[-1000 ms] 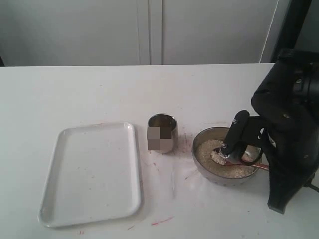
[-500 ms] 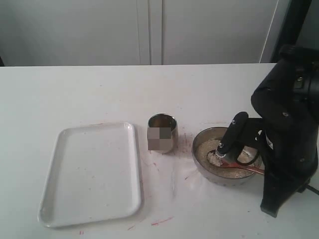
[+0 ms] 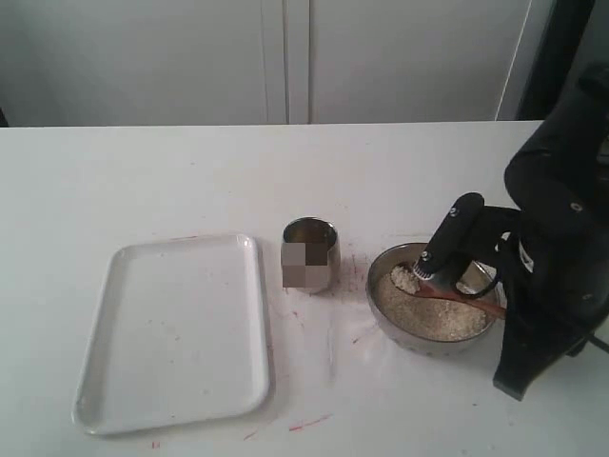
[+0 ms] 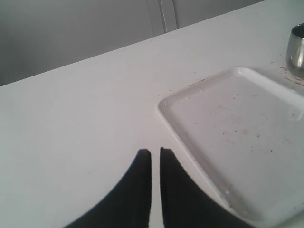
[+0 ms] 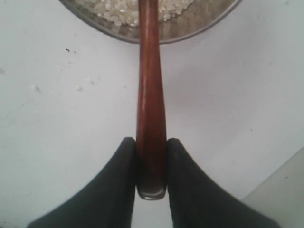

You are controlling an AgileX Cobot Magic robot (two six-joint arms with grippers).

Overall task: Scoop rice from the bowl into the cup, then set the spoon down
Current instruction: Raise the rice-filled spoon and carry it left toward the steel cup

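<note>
The steel bowl holds the beige rice at the right of the table. My right gripper is shut on the end of the dark wooden spoon's handle. In the exterior view the spoon slants over the bowl. Its head carries a small heap of grains just above the rice, near the rim that faces the cup. The steel cup stands upright left of the bowl, apart from it. My left gripper hangs slightly open and empty over bare table beside the tray.
A white rectangular tray lies left of the cup and shows also in the left wrist view. The black right arm rises behind and right of the bowl. A few stray grains lie on the table by the bowl.
The spoon head has risen out of the rice with a heap of grains and moved toward the cup-side rim. The right arm lifted and drew back slightly. The left gripper's earlier state is not shown.
</note>
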